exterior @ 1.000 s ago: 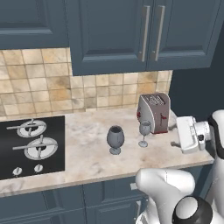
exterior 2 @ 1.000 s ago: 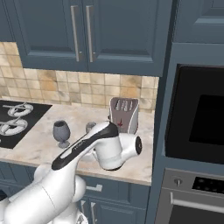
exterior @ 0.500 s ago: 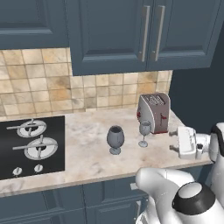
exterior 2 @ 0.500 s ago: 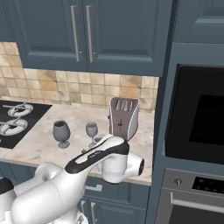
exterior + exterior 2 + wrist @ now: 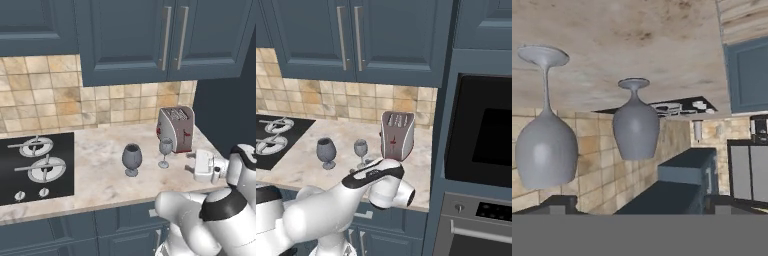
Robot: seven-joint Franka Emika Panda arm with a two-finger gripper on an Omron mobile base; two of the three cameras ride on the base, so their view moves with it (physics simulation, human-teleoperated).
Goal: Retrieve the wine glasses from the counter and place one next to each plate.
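Over the last second the hand has sunk from a raised, tilted pose to the level of the glasses and eased towards them. The forearm has dropped too, so in the right base view it no longer covers the slimmer glass. Neither glass has moved. The reach has evidently turned into a level approach, with no pickup made yet and the first glass still to be taken.

The black hob [image 5: 35,165] is the thing farthest from the gripper [image 5: 194,164], at the other end of the counter [image 5: 100,185]. The dark grey goblet [image 5: 132,159] comes next, upright and beyond the nearer glass as the hand looks. The slim clear glass [image 5: 165,151] stands closest to the fingertips but still apart from them, off to the left in the hand view. The silver toaster [image 5: 176,127] sits just beside the hand, on its wall side.

The hand lies low over the counter's near right corner and points sideways along it at the glasses. It is rolled over, so in the hand view both glasses hang upside down from the stone top. The jaws are spread as wide as they go and hold nothing. The clear glass looks like the likely first target, and the toaster close by leaves little room on that side.
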